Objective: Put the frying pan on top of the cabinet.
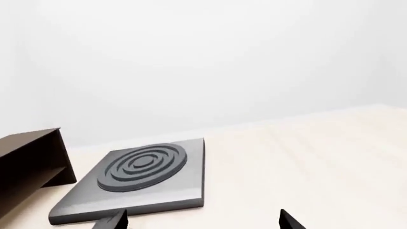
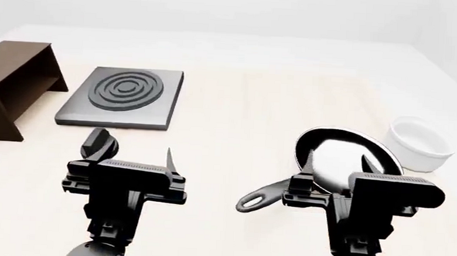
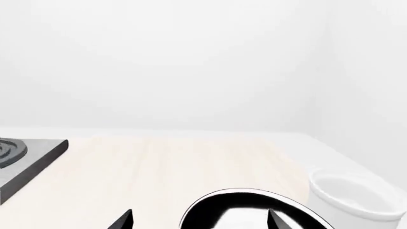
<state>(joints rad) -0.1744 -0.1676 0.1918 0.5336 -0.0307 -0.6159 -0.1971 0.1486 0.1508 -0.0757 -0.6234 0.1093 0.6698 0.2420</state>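
Black and glossy, the frying pan lies beneath our empty, wide-open right gripper. We should grasp its handle squarely; the left gripper is likewise spread empty.

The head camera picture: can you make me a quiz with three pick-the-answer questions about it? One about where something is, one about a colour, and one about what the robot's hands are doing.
1. Where is the frying pan?
A. on the cabinet
B. on the table, beside the white bowl
C. on the burner plate

2. What colour is the cabinet?
A. dark brown
B. white
C. green

3. What is the right hand doing?
A. holding the bowl
B. squeezing the pan handle
C. open, holding nothing

Answers: 1 B, the pan lies on the pale tabletop next to the bowl. 2 A, its wood looks dark brown. 3 C, its fingers stand apart with nothing between them.
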